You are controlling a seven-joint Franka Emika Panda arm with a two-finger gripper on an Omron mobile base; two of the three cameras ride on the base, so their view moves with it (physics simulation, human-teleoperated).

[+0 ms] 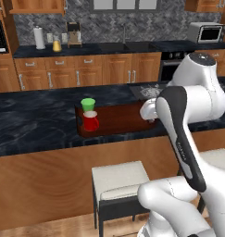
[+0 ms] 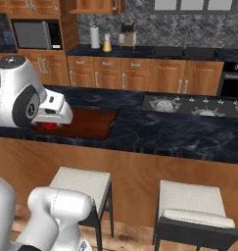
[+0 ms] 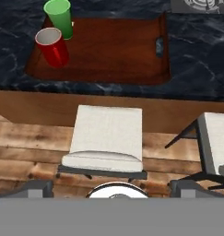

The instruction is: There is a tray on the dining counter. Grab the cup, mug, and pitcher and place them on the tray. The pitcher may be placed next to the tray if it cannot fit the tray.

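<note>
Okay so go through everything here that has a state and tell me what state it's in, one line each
cup: upright on the tray, at its left end.
mug: upright on the tray, open top up, right beside the cup.
tray: flat on the dining counter, most of it bare.
pitcher: upright on the back counter, beside the paper-towel roll.
gripper: open, holding nothing, above a stool.
</note>
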